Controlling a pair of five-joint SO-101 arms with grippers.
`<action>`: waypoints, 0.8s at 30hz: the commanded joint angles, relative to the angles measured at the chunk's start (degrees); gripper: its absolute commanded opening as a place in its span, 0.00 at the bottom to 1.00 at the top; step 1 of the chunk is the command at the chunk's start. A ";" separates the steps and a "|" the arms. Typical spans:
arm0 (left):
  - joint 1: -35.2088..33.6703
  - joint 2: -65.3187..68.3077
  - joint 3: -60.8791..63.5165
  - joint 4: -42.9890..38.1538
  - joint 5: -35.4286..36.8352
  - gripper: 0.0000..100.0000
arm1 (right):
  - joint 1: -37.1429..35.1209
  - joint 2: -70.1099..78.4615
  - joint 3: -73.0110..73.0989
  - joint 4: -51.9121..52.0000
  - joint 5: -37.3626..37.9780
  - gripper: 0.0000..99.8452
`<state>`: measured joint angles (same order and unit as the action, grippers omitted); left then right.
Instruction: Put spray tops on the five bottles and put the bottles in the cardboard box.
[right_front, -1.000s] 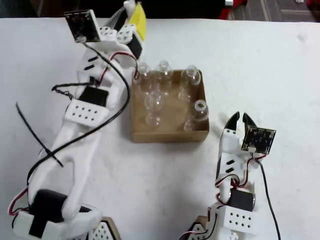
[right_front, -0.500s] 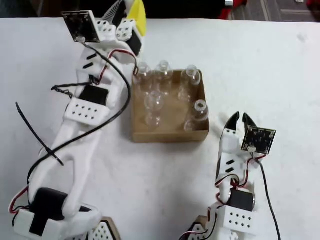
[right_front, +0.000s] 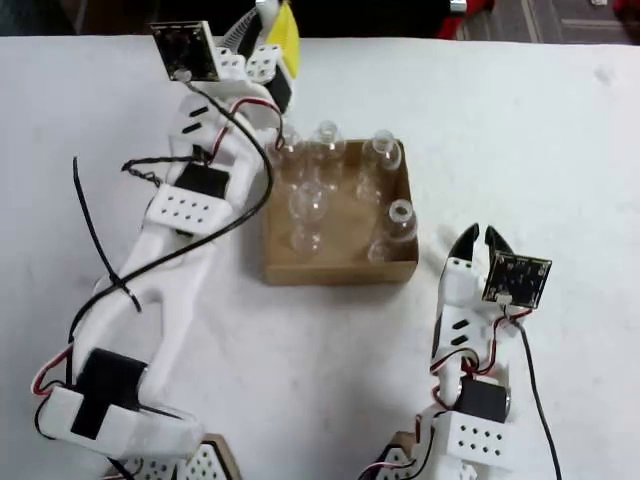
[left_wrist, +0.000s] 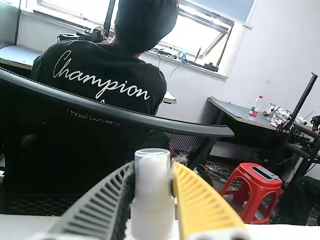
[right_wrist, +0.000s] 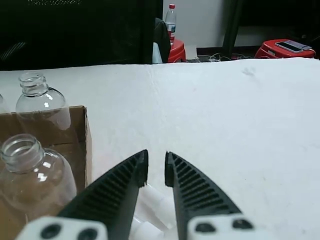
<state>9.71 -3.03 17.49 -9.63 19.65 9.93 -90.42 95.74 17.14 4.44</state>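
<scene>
1. The white table carries both my arms, the left stretched to its far edge and the right parked at the near side.
2. The cardboard box sits mid-table, with my left arm running just beside its left wall.
3. Five clear bottles stand upright inside the box. The two closest to my right pincer show bare necks.
4. My right pincer rests just off the box's near right corner, jaws a crack apart and gripping nothing. White plastic pieces lie under it.
5. My left pincer clamps a white spray top upright beyond the box's far left corner.
6. The bottles lie back toward me and slightly right. The nearest bottle stands tight against my own wrist wiring, which will likely crowd the descent.
</scene>
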 joint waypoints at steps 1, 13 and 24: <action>0.66 -0.40 -3.34 -1.23 -0.09 0.02 | 0.13 -0.22 1.32 -1.36 0.00 0.05; 0.84 -0.22 4.04 -1.58 -0.44 0.02 | 0.04 -0.13 1.32 -1.36 0.09 0.05; 0.92 6.64 5.63 -5.98 -0.62 0.02 | 0.04 -0.13 1.32 -1.36 0.09 0.05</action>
<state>9.80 0.75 24.26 -10.24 19.56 9.93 -90.42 96.00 17.14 4.44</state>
